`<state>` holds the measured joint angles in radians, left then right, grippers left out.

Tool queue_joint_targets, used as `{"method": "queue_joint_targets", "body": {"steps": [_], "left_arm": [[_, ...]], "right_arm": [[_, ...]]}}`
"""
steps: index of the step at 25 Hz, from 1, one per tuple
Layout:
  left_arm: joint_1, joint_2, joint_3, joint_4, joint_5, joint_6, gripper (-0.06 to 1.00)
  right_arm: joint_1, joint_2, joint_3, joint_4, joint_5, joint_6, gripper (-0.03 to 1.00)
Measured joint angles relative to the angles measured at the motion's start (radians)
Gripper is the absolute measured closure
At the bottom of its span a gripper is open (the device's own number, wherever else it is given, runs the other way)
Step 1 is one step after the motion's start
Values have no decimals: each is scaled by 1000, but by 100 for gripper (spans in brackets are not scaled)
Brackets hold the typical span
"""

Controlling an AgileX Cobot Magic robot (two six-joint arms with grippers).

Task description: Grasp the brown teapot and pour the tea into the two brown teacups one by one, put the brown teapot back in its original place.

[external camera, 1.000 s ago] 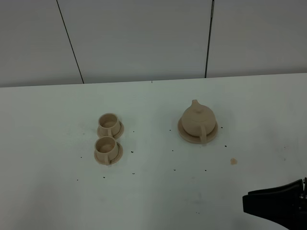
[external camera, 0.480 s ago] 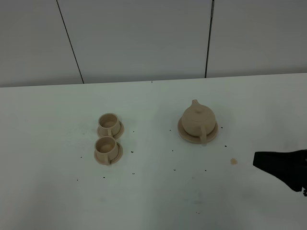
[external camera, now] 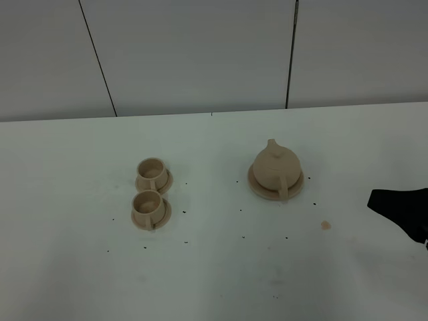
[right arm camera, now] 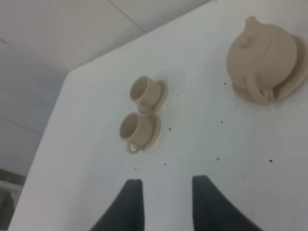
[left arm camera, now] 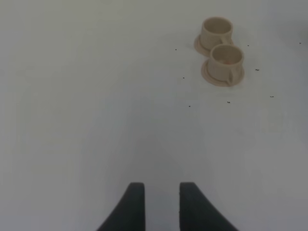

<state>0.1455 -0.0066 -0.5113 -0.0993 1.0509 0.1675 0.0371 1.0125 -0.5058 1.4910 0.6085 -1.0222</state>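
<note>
From the high camera we see the brown teapot (external camera: pixel 277 168) on its wide saucer (external camera: pixel 257 188) right of centre. The rear teacup (external camera: pixel 152 172) and front teacup (external camera: pixel 148 206) sit left of centre. The right gripper (external camera: pixel 384 202) enters at the right edge, perhaps parted, though it is too dark to judge here.

In the left wrist view, the left gripper (left arm camera: pixel 161 189) stands narrowly parted and empty, with the front teacup (left arm camera: pixel 225 61) and rear teacup (left arm camera: pixel 217 32) well ahead.

In the right wrist view, the right gripper (right arm camera: pixel 167 185) is moderately parted and empty. The brown teapot (right arm camera: pixel 262 55) rests on its wide saucer (right arm camera: pixel 294 83), well apart from the fingers.

teapot (external camera: pixel 275 167) on saucer (external camera: pixel 264 193): right | rear teacup (external camera: pixel 152 172), front teacup (external camera: pixel 147 204): left
</note>
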Motion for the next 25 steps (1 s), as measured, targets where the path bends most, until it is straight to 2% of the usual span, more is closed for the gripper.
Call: {"method": "queue_joint_targets", "body": {"steps": [4, 14, 21, 25], "left_arm": [[0, 0, 0, 0, 0, 0, 70], [0, 0, 0, 0, 0, 0, 70], [0, 0, 0, 0, 0, -1, 70], [0, 0, 0, 0, 0, -1, 70]], "right_arm": [[0, 85, -61, -14, 29, -8, 72], [0, 288, -224, -39, 218, -52, 72], [0, 383, -321, -39, 231, -47, 72], [0, 447, -403, -42, 236, 7, 72]]}}
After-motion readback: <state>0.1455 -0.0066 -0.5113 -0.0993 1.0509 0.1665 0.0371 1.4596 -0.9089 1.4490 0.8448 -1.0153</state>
